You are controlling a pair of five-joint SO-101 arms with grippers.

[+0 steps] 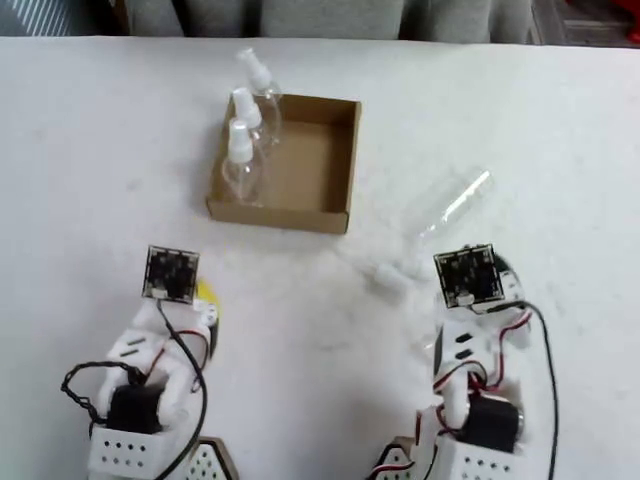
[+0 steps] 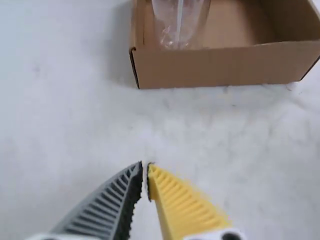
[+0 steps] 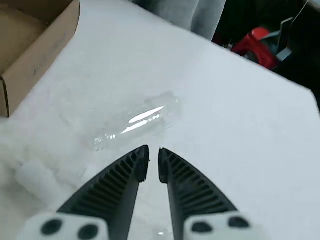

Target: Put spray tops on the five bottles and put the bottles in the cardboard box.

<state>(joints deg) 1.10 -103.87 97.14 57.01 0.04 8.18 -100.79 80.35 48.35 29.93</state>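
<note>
The cardboard box (image 1: 335,165) sits open at mid-table. Three clear bottles with white spray tops (image 1: 243,160) stand along its left wall; one bottle's base (image 2: 180,22) shows in the left wrist view. A clear bottle without a top (image 1: 450,205) lies on its side to the right of the box, also bottle (image 3: 137,122). A loose white spray top (image 1: 385,275) lies near it, also spray top (image 3: 37,182). My left gripper (image 2: 145,174) is shut and empty, low over the table in front of the box (image 2: 225,65). My right gripper (image 3: 152,161) is slightly open and empty, just short of the lying bottle.
The box's right half (image 1: 320,150) holds nothing. Bare white table (image 1: 300,340) lies between the two arms and in front of the box. Dark and red objects (image 3: 260,42) sit beyond the table's far edge.
</note>
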